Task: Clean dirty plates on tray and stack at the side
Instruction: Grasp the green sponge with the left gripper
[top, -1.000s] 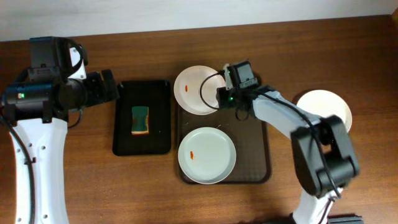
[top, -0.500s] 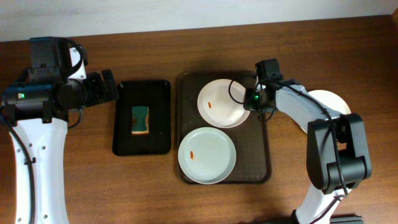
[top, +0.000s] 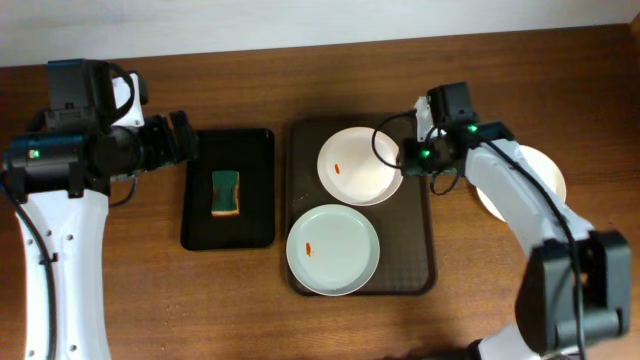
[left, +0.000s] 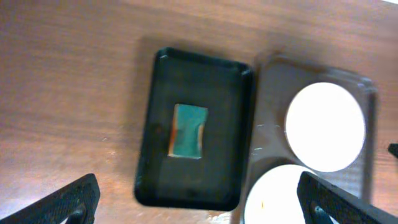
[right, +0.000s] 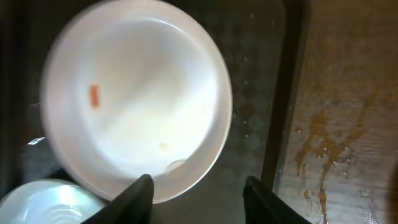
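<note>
The dark brown tray holds two white plates. The upper plate has an orange-red smear at its left. The lower plate also has a smear. A third white plate lies on the table to the right, partly under my right arm. My right gripper is open and empty, just above the upper plate's right rim. In the right wrist view the gripper straddles that plate's edge and the tray. My left gripper is open, left of the black tray.
A smaller black tray left of the brown tray holds a green-and-yellow sponge. In the left wrist view my open left gripper hovers high over the black tray and the sponge. The wooden table's far edge is close behind.
The upper plate slid right from the tray's top-left corner fully onto the tray, along with my right gripper. In the last half second the plate stayed still. The left arm barely moved.
</note>
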